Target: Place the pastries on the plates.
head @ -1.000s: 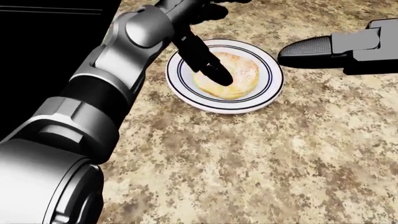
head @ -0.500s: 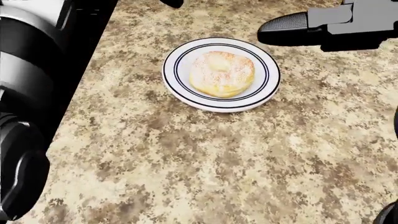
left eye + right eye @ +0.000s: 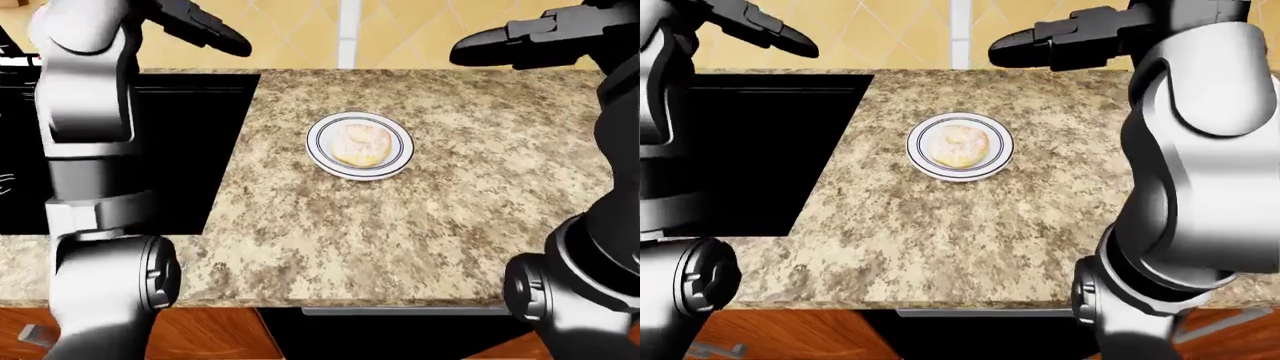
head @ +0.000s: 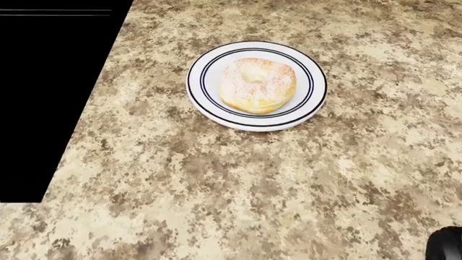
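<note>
A sugared round pastry [image 4: 257, 84] lies on a white plate with dark rim rings [image 4: 209, 111] on the speckled counter; it also shows in the left-eye view [image 3: 360, 144]. My left hand [image 3: 200, 28] is raised high at the upper left of the left-eye view, fingers open and empty, well away from the plate. My right hand [image 3: 500, 46] is raised at the upper right, fingers stretched out, empty, above and to the right of the plate. Neither hand shows in the head view.
A black stove or sink [image 3: 170, 150] fills the counter's left part, its edge left of the plate. The granite counter [image 3: 440, 225] runs to a near edge at the bottom of the eye views. A tiled wall [image 3: 300, 30] rises behind it.
My left hand has lifted off the pastry and risen out of the head view. My right hand has also risen out of it. The pastry stays on the plate.
</note>
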